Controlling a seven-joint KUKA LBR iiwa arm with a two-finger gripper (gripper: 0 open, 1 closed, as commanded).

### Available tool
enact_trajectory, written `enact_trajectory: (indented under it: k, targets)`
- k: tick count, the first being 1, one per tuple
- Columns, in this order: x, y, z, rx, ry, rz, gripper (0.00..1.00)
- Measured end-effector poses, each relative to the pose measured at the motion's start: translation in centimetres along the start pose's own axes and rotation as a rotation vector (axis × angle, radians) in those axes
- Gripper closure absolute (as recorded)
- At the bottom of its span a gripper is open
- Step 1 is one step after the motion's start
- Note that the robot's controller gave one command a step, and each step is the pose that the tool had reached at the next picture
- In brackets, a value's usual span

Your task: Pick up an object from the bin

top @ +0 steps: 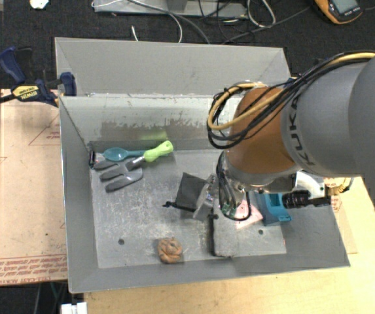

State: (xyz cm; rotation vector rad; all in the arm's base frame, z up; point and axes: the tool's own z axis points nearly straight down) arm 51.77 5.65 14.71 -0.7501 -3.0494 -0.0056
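This looks like a robotics lab. A bulky grey industrial robot arm (344,123), with a smooth orange wrist cover (266,136) and looped black and yellow cables (214,120), leans over a grey sheet-metal bin (174,70). Behind it, on the dark carpeted floor (43,51), loose black cords (259,15) trail past a flat grey electronics case (148,2) and a yellow-and-black handheld device (334,0).

You see the arm (318,123) reaching over the bin's (128,221) right half, a black flat piece (188,191) just beside it.
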Motion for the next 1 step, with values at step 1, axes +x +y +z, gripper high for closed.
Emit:
enact_trajectory:
  k: [1]
  targets:
    - [0.08,-0.03,-4.73,0.003,0.004,-0.001,1.0]
